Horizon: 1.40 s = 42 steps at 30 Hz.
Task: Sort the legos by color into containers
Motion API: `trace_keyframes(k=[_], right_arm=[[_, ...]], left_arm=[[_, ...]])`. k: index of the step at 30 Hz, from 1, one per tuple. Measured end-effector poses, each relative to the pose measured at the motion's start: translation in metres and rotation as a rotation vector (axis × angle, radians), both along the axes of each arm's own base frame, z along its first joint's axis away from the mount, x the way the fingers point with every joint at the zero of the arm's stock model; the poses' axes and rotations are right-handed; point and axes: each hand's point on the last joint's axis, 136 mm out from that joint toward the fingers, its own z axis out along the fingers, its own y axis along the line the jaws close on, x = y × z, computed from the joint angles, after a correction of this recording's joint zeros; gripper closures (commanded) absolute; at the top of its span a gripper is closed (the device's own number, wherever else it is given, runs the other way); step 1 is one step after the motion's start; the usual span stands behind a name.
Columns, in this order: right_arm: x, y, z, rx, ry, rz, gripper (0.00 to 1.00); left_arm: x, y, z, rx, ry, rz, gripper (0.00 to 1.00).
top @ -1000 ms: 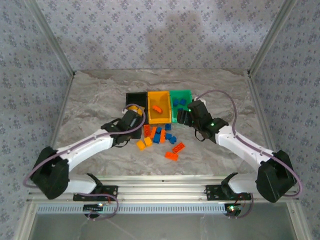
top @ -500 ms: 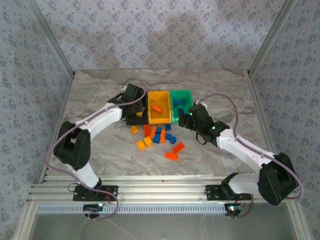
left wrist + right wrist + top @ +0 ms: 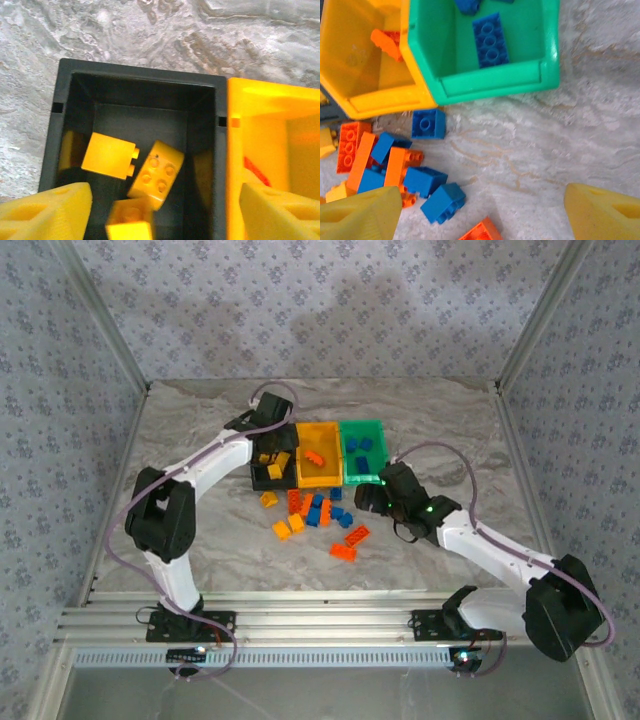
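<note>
My left gripper (image 3: 161, 212) is hanging released, its foam fingers (image 3: 47, 207) spread wide over the black bin (image 3: 135, 82) and gripping nothing. Two yellow bricks (image 3: 107, 155) are lying inside it and a third is dropping in, showing between my pads and touching neither. I am judging the risk here as a snag. If I am pulling away too low, a finger could be catching the bin's near wall and dragging the whole joined row, yellow-orange bin (image 3: 260, 100) included.

My right gripper (image 3: 482, 210) is likewise gaping empty above the table (image 3: 580, 130), near the green bin (image 3: 490, 82), which is holding blue pieces. A lone blue brick (image 3: 428, 123) is lying just beside the bins' front walls, and reaching for it, I am risking a finger jamming against a wall. The loose pile (image 3: 385, 165) is packed tight, blue touching red-orange, so closing there could be pinching two colours together and carrying the wrong one into green.
</note>
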Motion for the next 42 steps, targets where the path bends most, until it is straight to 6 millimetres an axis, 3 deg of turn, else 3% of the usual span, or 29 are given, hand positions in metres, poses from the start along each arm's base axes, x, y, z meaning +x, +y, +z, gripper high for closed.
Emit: trace_keyframes(k=[5, 7, 10, 12, 19, 23, 33, 37, 42], right_arm=[[-0.022, 0.014, -0.016, -0.001, 0.051, 0.056, 0.13], [-0.033, 0.021, -0.024, -0.008, 0.076, 0.083, 0.13], [-0.05, 0.032, -0.037, -0.032, 0.117, 0.129, 0.12], [-0.06, 0.039, -0.047, -0.053, 0.148, 0.156, 0.12], [-0.075, 0.045, -0.068, -0.075, 0.2, 0.121, 0.12], [-0.069, 0.044, -0.069, -0.058, 0.193, 0.039, 0.12], [-0.053, 0.047, -0.08, -0.091, 0.23, -0.075, 0.18], [-0.052, 0.041, -0.093, -0.137, 0.272, -0.101, 0.25], [-0.054, 0.031, -0.101, -0.17, 0.301, -0.126, 0.41]], left_arm=[[-0.039, -0.012, 0.043, -0.119, -0.061, -0.069, 0.01], [-0.066, -0.019, 0.066, -0.176, -0.105, -0.118, 0.0], [-0.103, -0.028, 0.081, -0.231, -0.144, -0.187, 0.0], [-0.127, -0.029, 0.076, -0.252, -0.14, -0.224, 0.0], [-0.184, -0.001, 0.014, -0.243, -0.038, -0.216, 0.0], [-0.198, 0.01, 0.004, -0.261, -0.036, -0.199, 0.0], [-0.206, 0.018, -0.003, -0.275, -0.037, -0.174, 0.0], [-0.207, 0.019, -0.005, -0.276, -0.036, -0.171, 0.0], [-0.208, 0.021, -0.01, -0.27, -0.03, -0.165, 0.0]])
